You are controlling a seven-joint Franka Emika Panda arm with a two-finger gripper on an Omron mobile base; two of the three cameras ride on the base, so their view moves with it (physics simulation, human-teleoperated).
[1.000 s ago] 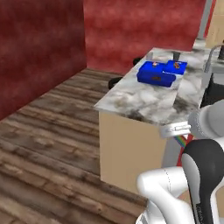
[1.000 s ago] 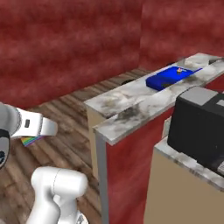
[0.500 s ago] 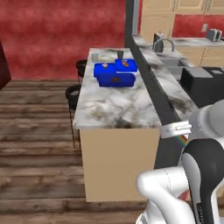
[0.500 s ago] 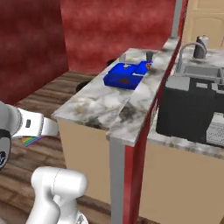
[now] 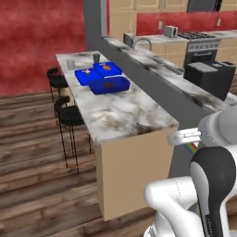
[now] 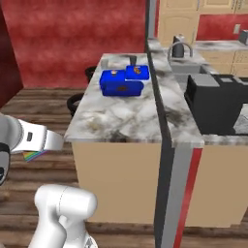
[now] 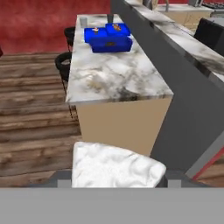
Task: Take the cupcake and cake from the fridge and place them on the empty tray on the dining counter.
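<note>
- The long white-grey marble dining counter held three flat bright blue trays clustered together toward its far end.
- A white, frosted-looking lump, probably the cake, sat at the bottom of the hand view.
- Whether the gripper's fingers were open or closed could not be told.
- Black stools stood beside the counter.

No readable text, label or number shows anywhere
</note>
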